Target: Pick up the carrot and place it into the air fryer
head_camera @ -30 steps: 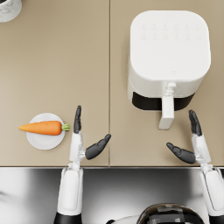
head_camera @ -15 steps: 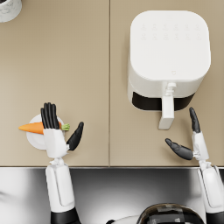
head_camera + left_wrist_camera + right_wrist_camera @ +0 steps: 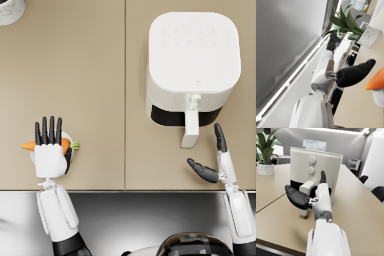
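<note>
The orange carrot [image 3: 28, 146] lies on a small white plate [image 3: 32, 155] near the table's front left edge. My left hand [image 3: 49, 152] is spread flat over the carrot's middle, fingers straight and apart; only the tip and the green top [image 3: 75, 145] show. In the left wrist view the carrot tip [image 3: 377, 80] lies just past my thumb [image 3: 354, 73]. The white air fryer [image 3: 192, 60] stands at the back right, its drawer handle [image 3: 190, 127] facing me. My right hand [image 3: 217, 162] hovers open just in front of the handle [image 3: 304, 196], holding nothing.
A marble plant pot [image 3: 10, 10] stands at the table's far left corner, also seen with its leaves as the pot [image 3: 369, 36] in the left wrist view. A seam [image 3: 124, 95] runs down the tan table. The table's front edge lies just behind both hands.
My left hand has swung left from beside the plate to over the carrot and now covers its middle. The right hand has barely moved.
</note>
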